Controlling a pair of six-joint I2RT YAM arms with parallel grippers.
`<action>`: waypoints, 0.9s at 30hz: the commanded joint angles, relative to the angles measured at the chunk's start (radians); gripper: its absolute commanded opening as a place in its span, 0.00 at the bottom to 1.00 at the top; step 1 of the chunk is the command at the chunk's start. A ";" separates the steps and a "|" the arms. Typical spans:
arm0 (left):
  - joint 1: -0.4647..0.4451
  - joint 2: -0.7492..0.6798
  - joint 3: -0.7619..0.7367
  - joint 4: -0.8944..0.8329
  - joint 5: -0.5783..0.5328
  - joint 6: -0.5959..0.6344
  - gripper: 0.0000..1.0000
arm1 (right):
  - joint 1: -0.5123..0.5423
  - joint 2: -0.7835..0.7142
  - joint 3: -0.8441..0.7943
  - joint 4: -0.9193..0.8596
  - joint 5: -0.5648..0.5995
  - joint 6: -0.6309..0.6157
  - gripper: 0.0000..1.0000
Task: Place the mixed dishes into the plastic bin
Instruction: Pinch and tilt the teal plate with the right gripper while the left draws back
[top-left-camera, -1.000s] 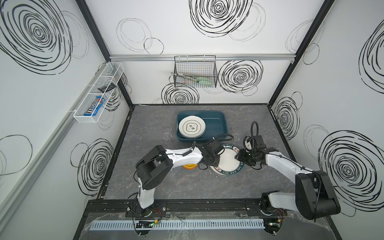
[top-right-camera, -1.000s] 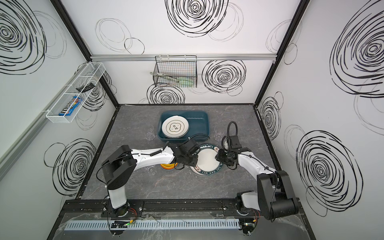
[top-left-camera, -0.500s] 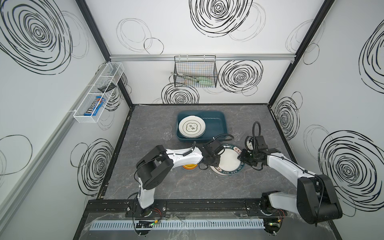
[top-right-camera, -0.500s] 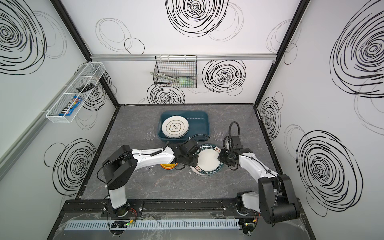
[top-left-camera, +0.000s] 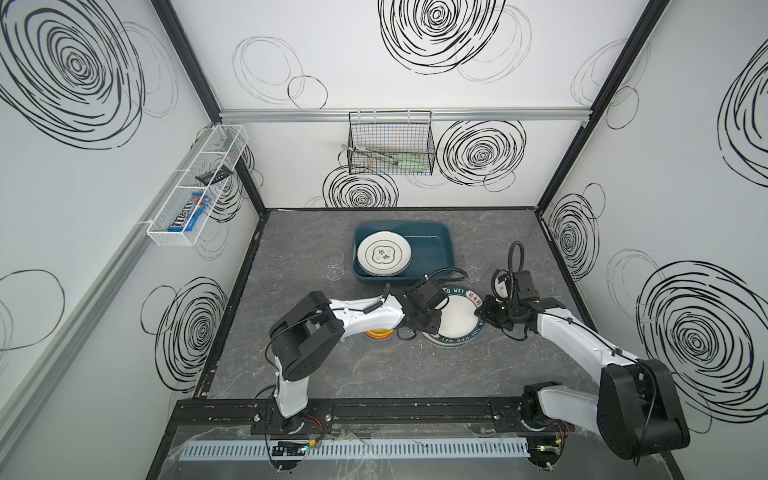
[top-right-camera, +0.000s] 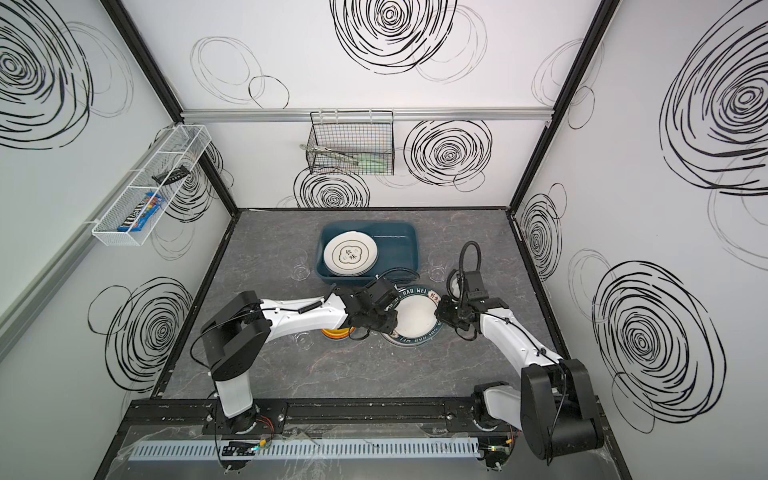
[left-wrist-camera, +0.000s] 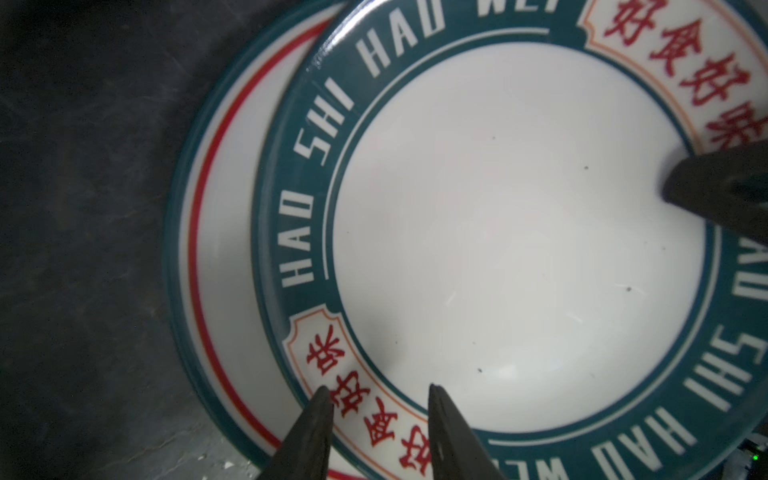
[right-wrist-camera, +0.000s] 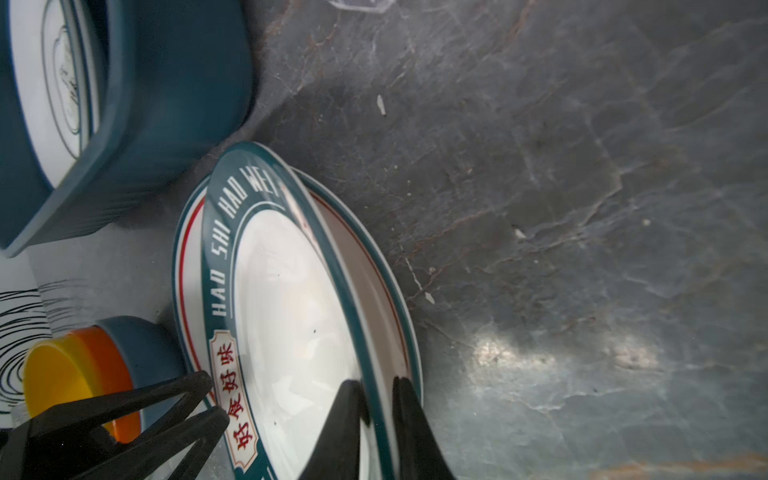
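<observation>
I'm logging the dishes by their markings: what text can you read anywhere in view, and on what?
"HAO SHI HAO WEI": white letters on the teal rim of the top plate.
"好食好味": red characters in the cream panels on that same rim.
"m&m's": on the blue packet in the white wire tray.
On the printed plate in the plastic bin: centre characters, too small to read.
</observation>
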 joint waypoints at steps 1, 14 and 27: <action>-0.002 -0.063 -0.010 0.021 -0.001 -0.009 0.42 | 0.000 -0.007 0.010 -0.051 0.056 0.001 0.13; 0.017 -0.203 -0.035 0.003 -0.024 -0.020 0.47 | 0.001 -0.096 0.078 -0.118 0.000 -0.021 0.01; 0.097 -0.440 -0.144 0.026 -0.003 -0.050 0.57 | 0.001 -0.184 0.223 -0.225 -0.098 -0.068 0.00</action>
